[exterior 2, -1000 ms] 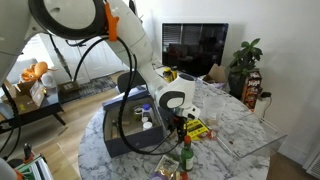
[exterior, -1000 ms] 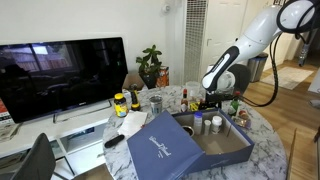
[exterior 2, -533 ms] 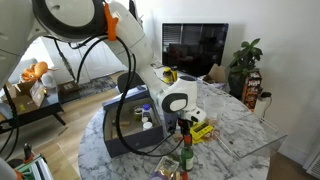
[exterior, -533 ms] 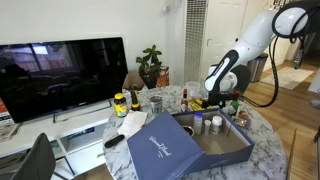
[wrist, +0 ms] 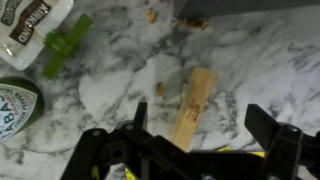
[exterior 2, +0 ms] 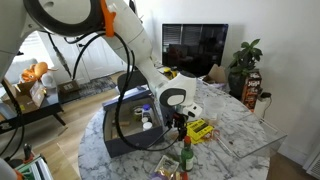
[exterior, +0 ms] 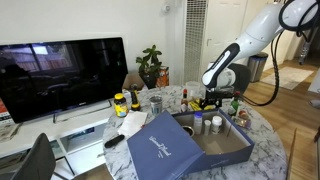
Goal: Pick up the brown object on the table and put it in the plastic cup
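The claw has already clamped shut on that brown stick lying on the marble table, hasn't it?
Not shut. The wrist view shows the gripper with its jaws wide open, one on either side of the brown stick, which lies on the marble table, not gripped.

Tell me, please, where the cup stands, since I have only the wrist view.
Observer: In an exterior view the cup stands upright on the table, towards the TV from the gripper.
Operator: Is anything large near the gripper?
Observer: Yes, an open blue box lies right beside it, with small bottles inside.
Operator: What is behind the cup?
Observer: A potted plant.
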